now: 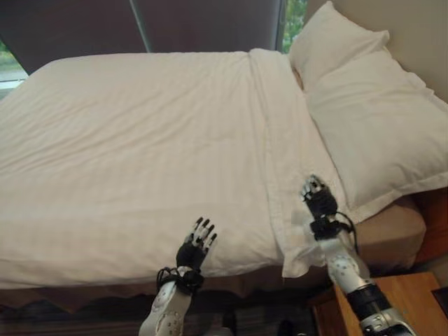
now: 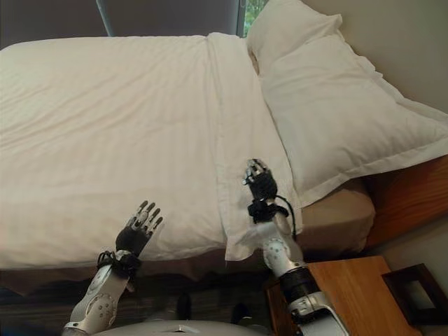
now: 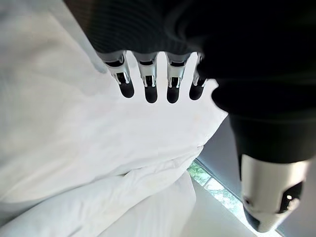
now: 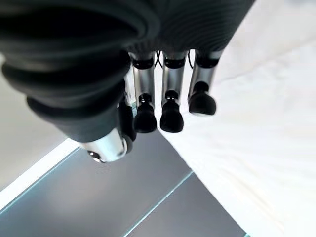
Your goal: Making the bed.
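Observation:
A white striped duvet (image 1: 140, 154) lies spread flat over the bed, with its turned-back top band (image 1: 280, 140) running beside the pillows. Two white pillows (image 1: 378, 126) rest at the head end on the right, the far one (image 1: 329, 35) leaning up against the wall. My left hand (image 1: 197, 241) hovers open over the duvet's near edge, fingers spread, holding nothing. My right hand (image 1: 318, 199) is above the band's near end, close to the front pillow's corner, fingers curled closed. The right wrist view shows its fingertips (image 4: 170, 116) clear of the cloth (image 4: 266, 148).
The duvet's near corner (image 1: 297, 259) hangs over the side of the tan mattress (image 1: 392, 231). A wooden nightstand (image 1: 399, 294) stands at the lower right, beside the wooden headboard (image 2: 413, 196). A dark curtain and window (image 1: 210, 24) lie beyond the bed's far side.

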Tool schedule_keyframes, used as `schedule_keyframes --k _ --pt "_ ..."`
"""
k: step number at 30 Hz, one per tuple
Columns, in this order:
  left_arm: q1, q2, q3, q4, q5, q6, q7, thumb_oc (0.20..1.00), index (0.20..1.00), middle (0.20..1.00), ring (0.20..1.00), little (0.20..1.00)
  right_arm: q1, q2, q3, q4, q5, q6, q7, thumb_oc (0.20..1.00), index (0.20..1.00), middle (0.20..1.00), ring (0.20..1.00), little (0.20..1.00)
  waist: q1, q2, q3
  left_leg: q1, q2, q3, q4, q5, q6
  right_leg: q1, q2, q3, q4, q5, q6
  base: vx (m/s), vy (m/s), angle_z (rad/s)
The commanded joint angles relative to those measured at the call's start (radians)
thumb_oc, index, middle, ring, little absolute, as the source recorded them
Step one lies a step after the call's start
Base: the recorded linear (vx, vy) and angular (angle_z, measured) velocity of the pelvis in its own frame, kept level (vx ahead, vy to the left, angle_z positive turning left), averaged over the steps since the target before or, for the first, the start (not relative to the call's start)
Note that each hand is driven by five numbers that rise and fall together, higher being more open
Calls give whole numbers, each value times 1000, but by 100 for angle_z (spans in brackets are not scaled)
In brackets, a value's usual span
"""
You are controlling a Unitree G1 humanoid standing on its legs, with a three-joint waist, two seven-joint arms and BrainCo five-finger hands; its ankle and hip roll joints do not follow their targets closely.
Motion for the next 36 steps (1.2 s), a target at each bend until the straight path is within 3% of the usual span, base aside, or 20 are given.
schedule_keyframes --k 1,10,18,22,24,30,31,36 --pt "-18 42 17 -38 -34 -32 -14 1000 1000 1000 1000 1000 -91 11 -50 96 56 -21 -29 200 200 200 200 200 12 -22 -33 -22 -34 -44 4 8 -10 19 13 21 41 -81 20 -15 36 7" --pt "-33 53 -25 -35 -53 -45 -3 1000 1000 1000 1000 1000 -176 73 -91 326 88 -19 -65 200 200 200 200 200 33 21 -5 -57 -53 -56 4 15 -2 -18 -6 14 48 -68 29 -18 30 6" --pt "-41 54 -41 -36 -71 -60 13 1000 1000 1000 1000 1000 -169 92 -133 441 126 -28 -73 200 200 200 200 200 23 52 20 -73 -62 -55 4 16 2 -44 -17 22 52 -59 37 -12 23 -1" --pt "-52 43 -50 -18 -68 -64 24 1000 1000 1000 1000 1000 -108 127 -98 478 133 -11 -60 200 200 200 200 200 10 57 28 -71 -63 -45 4 14 5 -49 -19 29 58 -56 39 5 30 -7" --pt "-61 39 -40 -28 -62 -68 30 1000 1000 1000 1000 1000 -5 155 -17 502 101 31 -31 200 200 200 200 200 -9 56 32 -67 -61 -35 4 11 5 -52 -22 36 60 -54 41 8 33 -18" --pt "-52 35 6 -43 -29 -78 18 1000 1000 1000 1000 1000 218 75 31 521 -4 105 43 200 200 200 200 200 -53 42 33 -64 -58 -18 4 3 2 -63 -23 48 74 -58 45 18 24 -7" --pt "-31 30 44 -39 -30 -86 7 1000 1000 1000 1000 1000 314 14 -37 519 -13 115 81 200 200 200 200 200 -74 33 26 -59 -57 -8 4 -1 1 -62 -24 52 77 -60 47 49 14 -12" --pt "0 11 74 -20 -43 -91 -12 1000 1000 1000 1000 1000 420 -53 -183 580 -25 118 148 200 200 200 200 200 -109 15 8 -45 -54 8 4 -11 1 -54 -22 66 75 -63 50 56 1 -15"
